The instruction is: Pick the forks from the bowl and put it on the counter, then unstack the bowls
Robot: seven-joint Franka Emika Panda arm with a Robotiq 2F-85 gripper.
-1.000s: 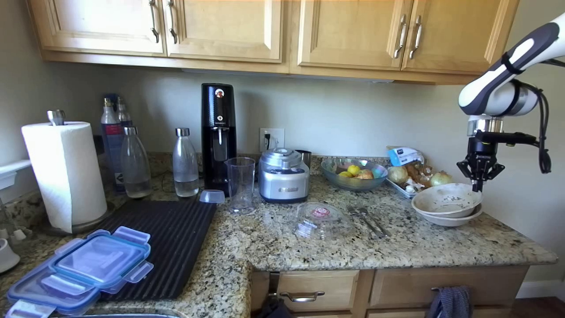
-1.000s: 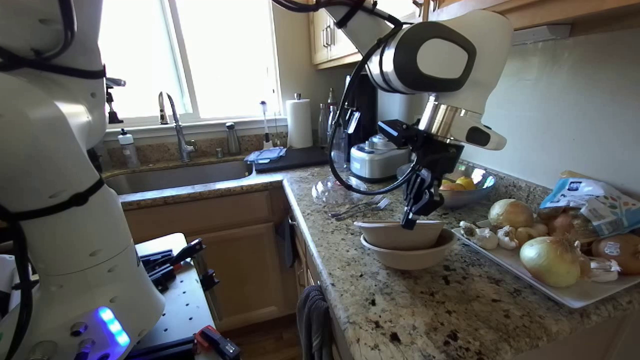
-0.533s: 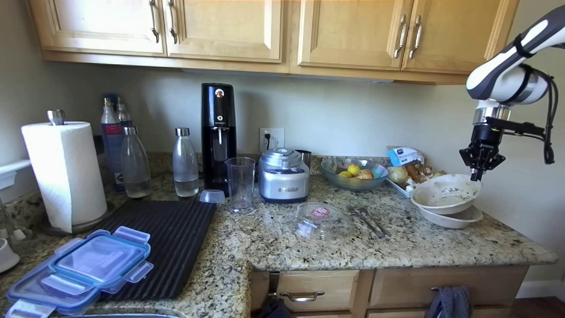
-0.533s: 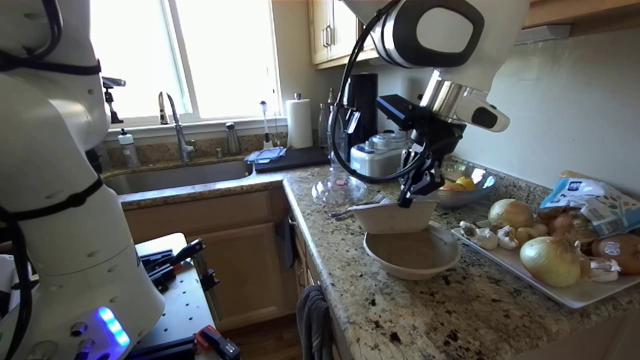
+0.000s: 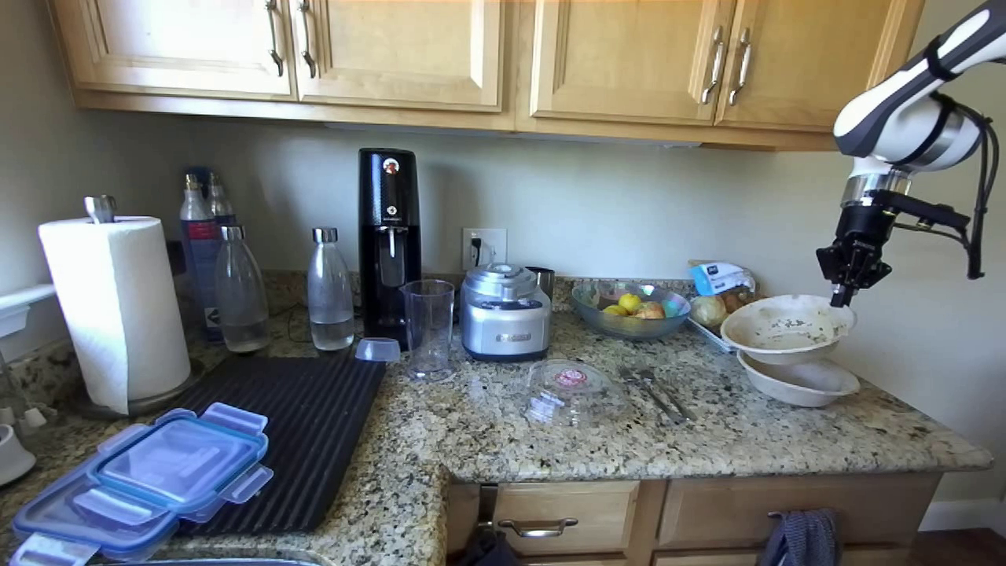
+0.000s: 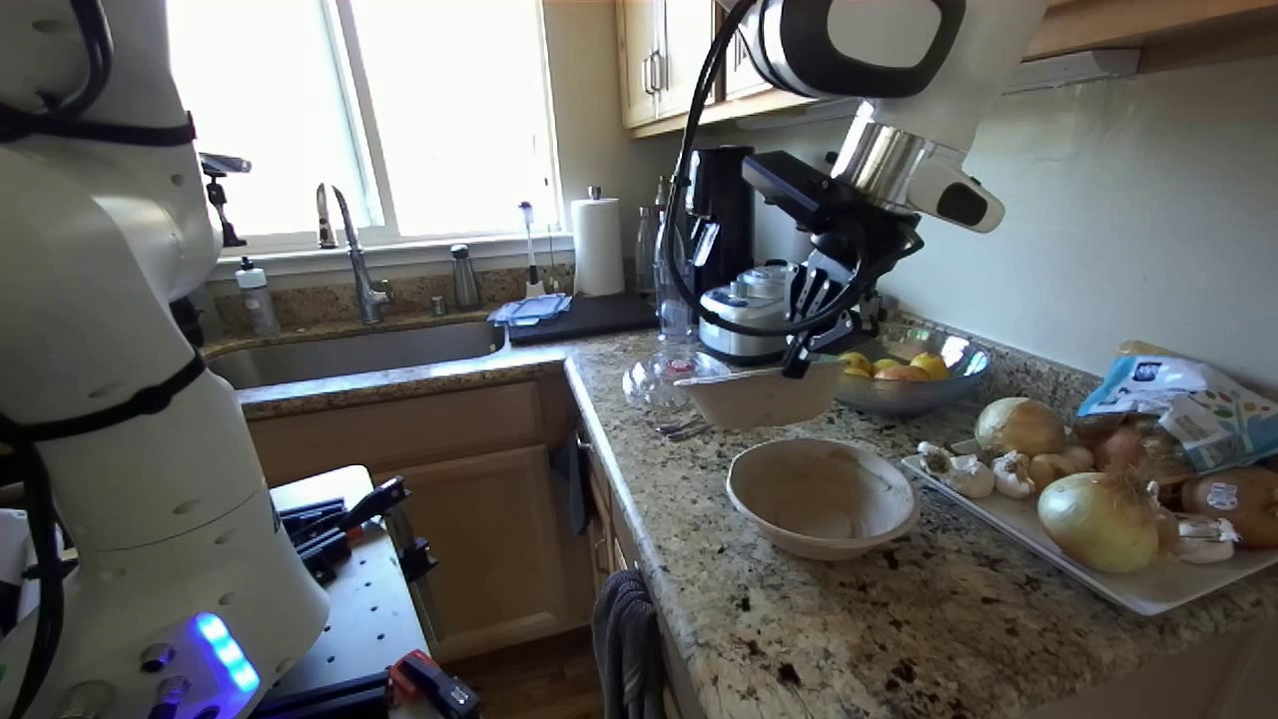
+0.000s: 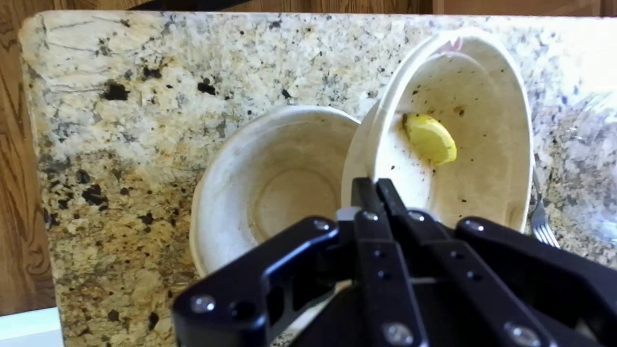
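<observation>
So, at the left end of the counter [image 5: 542, 452] we've got paper towels [image 5: 118, 314] and some plastic lids [image 5: 181, 464] partly on a black mat [image 5: 299, 448]. Moving along the back edge, we see bottles [image 5: 330, 295], a black machine [image 5: 389, 185] and a processor [image 5: 507, 322]. Then comes a clear container [image 5: 578, 393], a fruit bowl [image 5: 593, 314] near the back edge, and our forks [image 5: 666, 402], lying on the counter roughly halfway between front and back edges. Next up by the back edge is an onion tray [image 6: 1148, 591]. Near the right end, the upper bowl [image 5: 774, 342] hangs tilted, lemon wedge [image 7: 430, 140] inside, above and a bit left of the lower bowl [image 5: 817, 393], which sits upright on the counter. Furthest right, we see the gripper [image 5: 839, 301] pinched together on the upper bowl's rim.
</observation>
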